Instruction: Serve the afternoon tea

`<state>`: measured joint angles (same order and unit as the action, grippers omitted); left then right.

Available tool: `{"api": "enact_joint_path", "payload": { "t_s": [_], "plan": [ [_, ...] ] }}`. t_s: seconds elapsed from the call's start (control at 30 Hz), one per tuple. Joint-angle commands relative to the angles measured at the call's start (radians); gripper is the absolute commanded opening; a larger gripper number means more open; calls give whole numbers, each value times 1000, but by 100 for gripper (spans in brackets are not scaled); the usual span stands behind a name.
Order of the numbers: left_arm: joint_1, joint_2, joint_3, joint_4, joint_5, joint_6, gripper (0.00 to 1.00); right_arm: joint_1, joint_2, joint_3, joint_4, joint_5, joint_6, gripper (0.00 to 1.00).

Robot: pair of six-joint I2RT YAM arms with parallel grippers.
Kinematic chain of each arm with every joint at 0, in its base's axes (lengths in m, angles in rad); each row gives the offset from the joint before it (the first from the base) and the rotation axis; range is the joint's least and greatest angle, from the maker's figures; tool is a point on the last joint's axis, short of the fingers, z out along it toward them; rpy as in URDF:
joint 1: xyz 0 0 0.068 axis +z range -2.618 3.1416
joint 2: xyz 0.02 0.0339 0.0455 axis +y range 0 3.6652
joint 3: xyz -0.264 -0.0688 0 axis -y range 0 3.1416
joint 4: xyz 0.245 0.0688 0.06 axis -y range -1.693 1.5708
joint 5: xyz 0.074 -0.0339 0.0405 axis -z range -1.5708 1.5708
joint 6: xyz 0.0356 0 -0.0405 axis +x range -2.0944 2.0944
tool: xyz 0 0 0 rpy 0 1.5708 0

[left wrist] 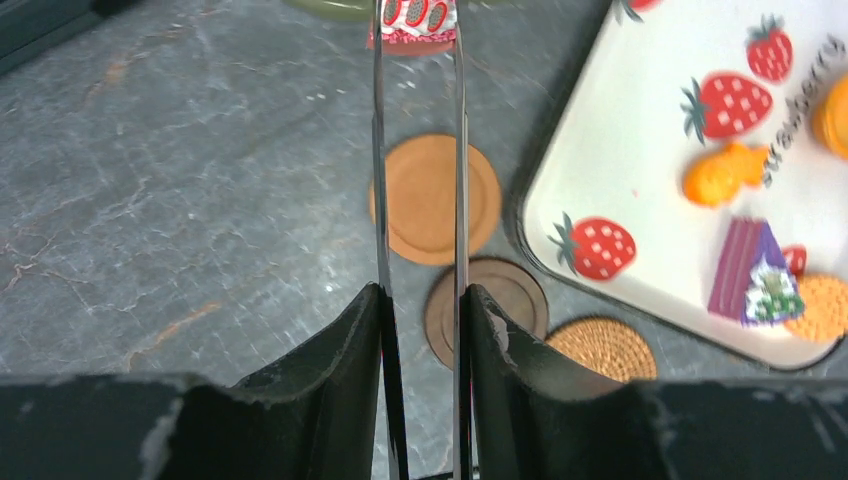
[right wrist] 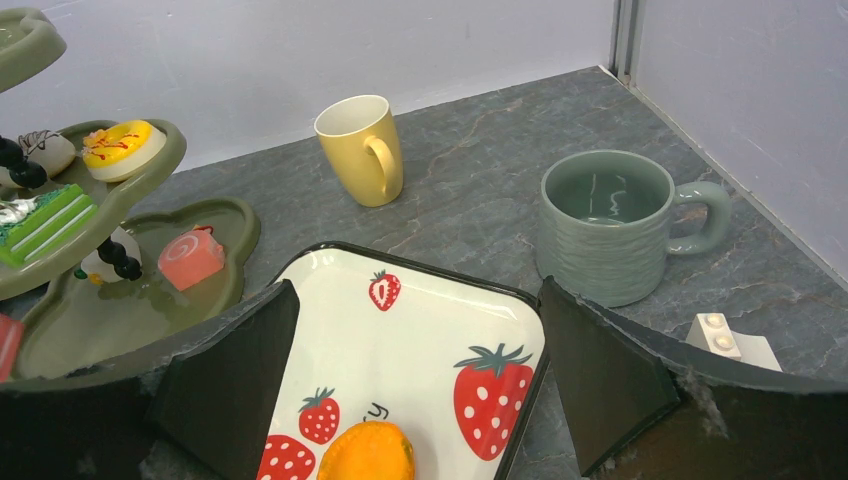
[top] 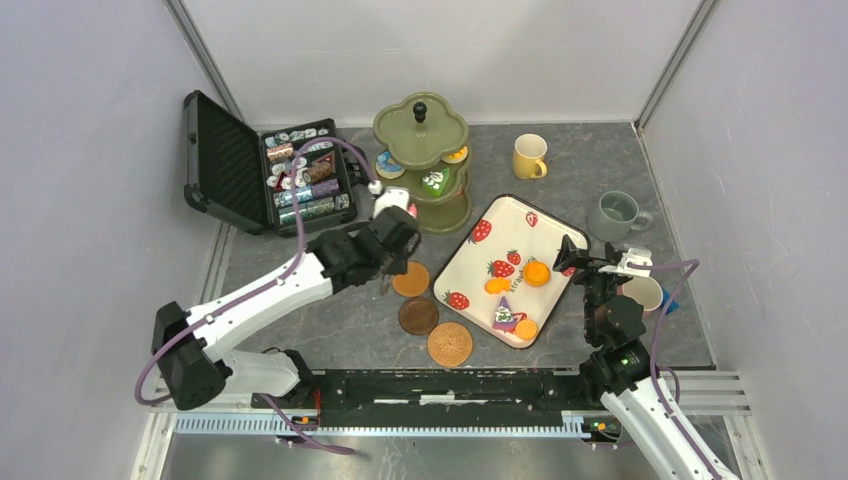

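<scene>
Since the toy cakes are too small for bare fingers, thin tongs (left wrist: pixel 381 150) are clamped in the L gripper (left wrist: pixel 420 300), whose jaws are drawn in narrow against the two blades. At the tongs' tip a red & white strawberry-patterned cake (left wrist: pixel 415 20) is pinched clear of the table. It is held just beside the lowest tier of the olive-green stand (top: pixel 421 130), presumably to be set down there. Whether it is already over the tier can't be told.

Under the blades three coasters are laid btwn the arm & the tray (left wrist: pixel 640 150): a light brown coaster (left wrist: pixel 435 198), a dark brown coaster (left wrist: pixel 500 300) & a woven coaster (left wrist: pixel 605 348). All are bare, so the mugs are judged not yet served.

The R gripper (right wrist: pixel 418 290) is spread wide w/ nothing in it. It is hung over the tray's R edge, prob. parked out of the L arm's way.

On the tray an orange fish-shaped biscuit (left wrist: pixel 725 172) & a purple wedge cake (left wrist: pixel 755 275) are seen, apparently waiting to be moved. On the stand a yellow-iced donut (right wrist: pixel 122 145) & a pink roll (right wrist: pixel 190 255) are already set.

Further out, the yellow mug (right wrist: pixel 362 148) & grey-green mug (right wrist: pixel 610 225) are stood upright on the table, well apart from the coasters.

Writing: "strawberry" is printed in dark letters on the tray. Nothing can be read on the black chip case (top: pixel 265 170); it is too small.
</scene>
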<state>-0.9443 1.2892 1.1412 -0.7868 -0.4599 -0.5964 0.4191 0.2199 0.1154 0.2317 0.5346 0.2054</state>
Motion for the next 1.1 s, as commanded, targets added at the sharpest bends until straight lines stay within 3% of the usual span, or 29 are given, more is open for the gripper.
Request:
{"api": "enact_joint_path", "payload": {
  "t_s": [0.0, 0.23, 0.53, 1.07],
  "plan": [
    [131, -71, -79, 178, 70, 79, 40, 6, -1, 1, 34, -1, 7, 98],
    [244, -59, -161, 360, 36, 71, 40, 6, -13, 0, 31, 0, 6, 98],
    [356, 61, -126, 479, 62, 78, 41, 6, -29, 1, 23, 7, 5, 98],
    [371, 238, -52, 570, 119, 60, 42, 6, -28, 0, 29, 4, 6, 98]
  ]
}}
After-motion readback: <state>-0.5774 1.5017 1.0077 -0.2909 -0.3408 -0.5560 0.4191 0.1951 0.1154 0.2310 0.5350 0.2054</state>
